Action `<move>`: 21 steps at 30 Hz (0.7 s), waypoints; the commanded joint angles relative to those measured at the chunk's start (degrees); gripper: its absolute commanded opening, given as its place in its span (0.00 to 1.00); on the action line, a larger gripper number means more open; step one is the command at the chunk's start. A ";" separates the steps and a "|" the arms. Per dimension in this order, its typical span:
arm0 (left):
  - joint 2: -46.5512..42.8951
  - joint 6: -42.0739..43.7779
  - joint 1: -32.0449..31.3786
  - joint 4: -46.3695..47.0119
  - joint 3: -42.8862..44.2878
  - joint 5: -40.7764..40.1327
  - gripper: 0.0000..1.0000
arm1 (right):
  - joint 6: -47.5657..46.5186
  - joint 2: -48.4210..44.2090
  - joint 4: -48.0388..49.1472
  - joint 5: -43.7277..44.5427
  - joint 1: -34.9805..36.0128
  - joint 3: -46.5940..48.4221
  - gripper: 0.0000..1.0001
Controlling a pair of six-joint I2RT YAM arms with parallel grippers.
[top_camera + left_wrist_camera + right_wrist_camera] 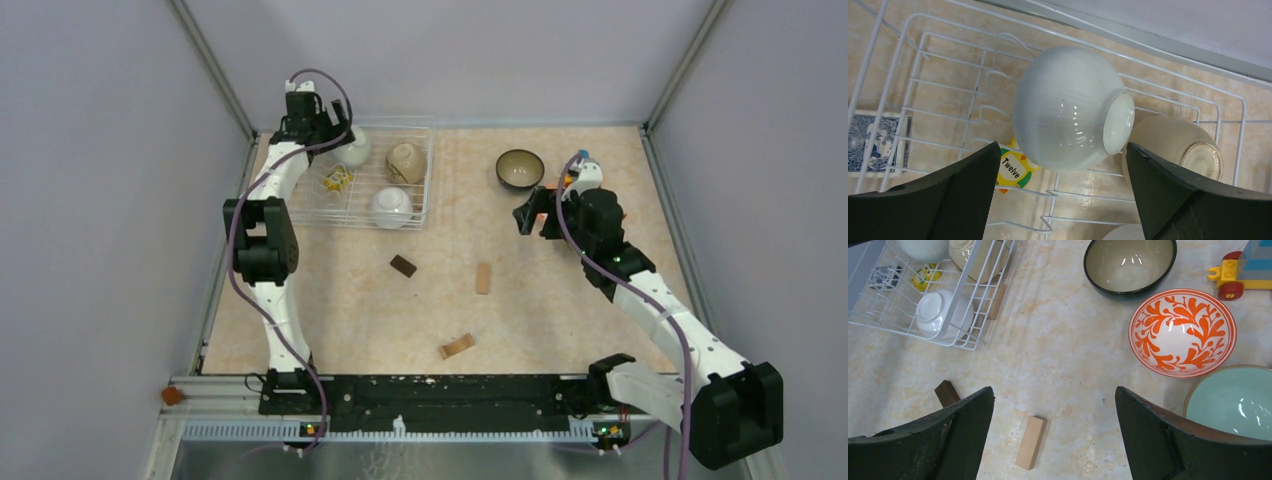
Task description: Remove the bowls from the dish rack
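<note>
The wire dish rack [330, 218] stands at the far left. In it lie a white bowl [356, 152] on its side, a tan bowl [405, 162] and another upturned white bowl [391, 206]. My left gripper [333, 132] hangs open just above the tipped white bowl [1068, 110], its fingers either side without touching; the tan bowl [1173, 140] lies beside it. My right gripper [1054, 392] is open and empty over bare table. On the table are a dark bowl [1130, 265], an orange-red patterned bowl [1182, 332] and a pale-green bowl [1233, 400].
A yellow "Twelve" card [1013, 167] and a blue playing card [873, 142] lie under the rack. A toy vehicle [1243, 270] sits at the far right. A dark block [403, 265] and two light wooden blocks [483, 278] [457, 346] lie mid-table. Walls close in on both sides.
</note>
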 commanded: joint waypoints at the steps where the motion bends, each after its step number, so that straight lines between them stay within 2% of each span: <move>1: 1.07 -1.11 0.39 4.87 1.60 3.56 0.99 | -0.60 0.10 2.72 -1.54 0.51 -0.02 0.90; 21: 5.28 -5.47 2.79 9.14 1.32 9.88 0.98 | -0.67 0.95 3.32 -2.90 0.51 -0.63 0.90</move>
